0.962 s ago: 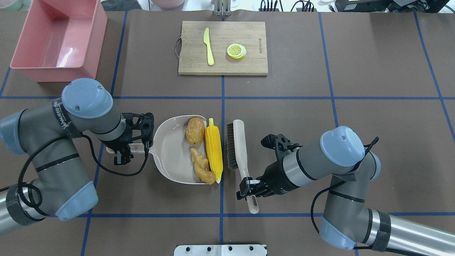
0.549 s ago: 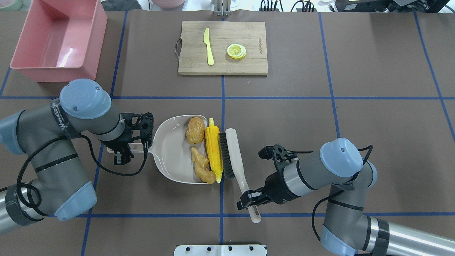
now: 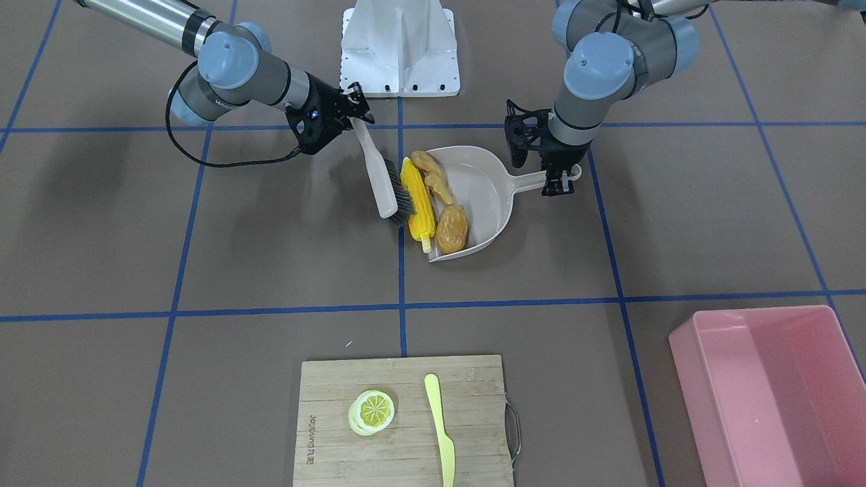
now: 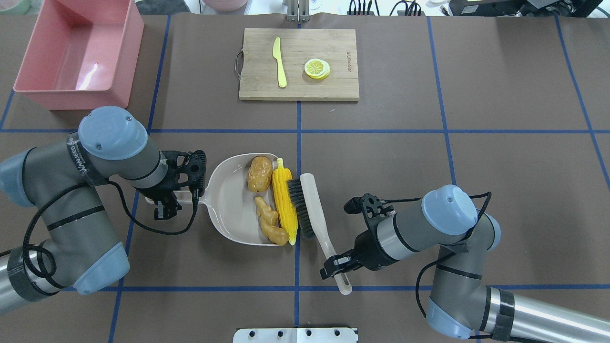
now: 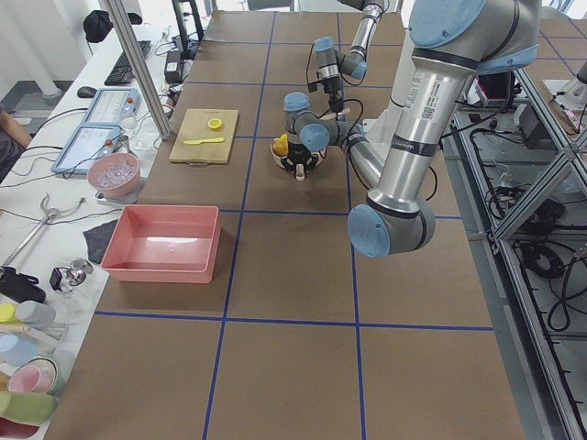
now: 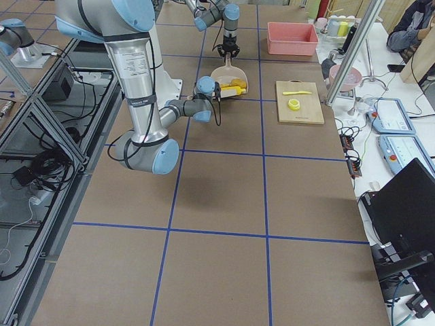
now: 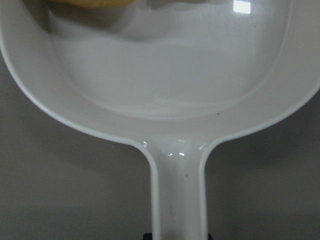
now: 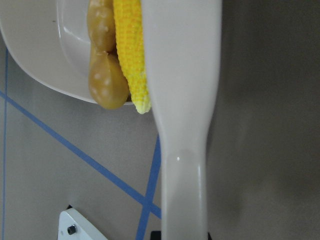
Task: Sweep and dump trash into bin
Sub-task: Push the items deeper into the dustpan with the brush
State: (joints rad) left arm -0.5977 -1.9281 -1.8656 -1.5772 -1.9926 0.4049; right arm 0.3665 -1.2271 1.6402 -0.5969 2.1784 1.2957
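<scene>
At the middle of the tabletop (image 4: 476, 157) lies a beige dustpan (image 4: 224, 205), its open mouth turned toward the robot's right and its handle toward the robot's left. The left fingers (image 4: 163, 211) are clenched on the end of that handle, and the left wrist view looks straight down the handle into the dustpan's pale bowl. Inside the dustpan, close to the mouth, rest the potato (image 4: 259, 174) on the far side and the ginger root (image 4: 268, 225) on the near side, just beside each other. The corn cob (image 4: 284, 205) lies lengthwise along the lip of the mouth, close against both. The dark bristles of a beige brush (image 4: 314, 209) press against the corn cob's outer side. The brush slants across the tabletop, its handle running back toward the robot. The right fingers (image 4: 335, 263) are grasping that handle near its end. In the right wrist view the brush's back sits hard up against the corn cob. The bin (image 4: 71, 97) stands open side up at the far left corner of the tabletop, well apart from the dustpan. Near the far edge sits a wooden cutting board (image 4: 298, 85) carrying a yellow knife (image 4: 279, 62) and a lemon slice (image 4: 317, 68), which lie apart from each other.
</scene>
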